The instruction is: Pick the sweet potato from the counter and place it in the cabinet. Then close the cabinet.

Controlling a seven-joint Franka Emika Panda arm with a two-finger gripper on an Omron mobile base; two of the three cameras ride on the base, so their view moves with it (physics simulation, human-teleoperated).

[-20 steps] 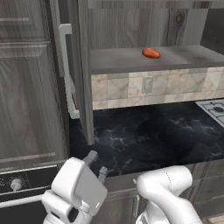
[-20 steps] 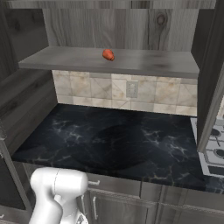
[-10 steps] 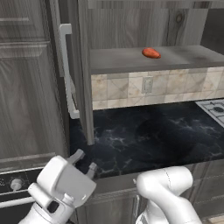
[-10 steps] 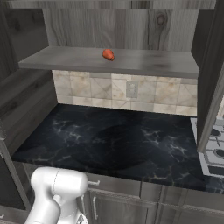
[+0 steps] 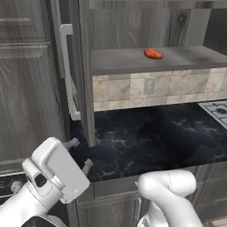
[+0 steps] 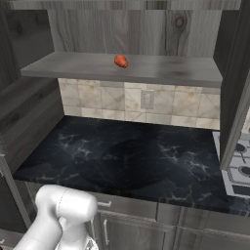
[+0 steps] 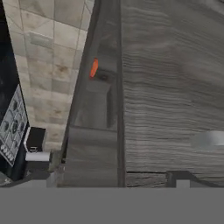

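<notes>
Black counter point(image 5: 150, 142) lying bare, sweet potato point(image 5: 153, 54) sitting on the cabinet point(image 6: 146, 29) shelf, gripper point(image 5: 80, 154) hanging low at left, fingers spread wide, gripping nothing.

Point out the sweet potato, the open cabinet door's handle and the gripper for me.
sweet potato point(image 5: 153, 54), left base view, middle of its orange body on the shelf.
handle point(image 5: 67, 71), left base view, midway along the silver bar.
gripper point(image 5: 81, 154), left base view, between its two open fingertips.
</notes>
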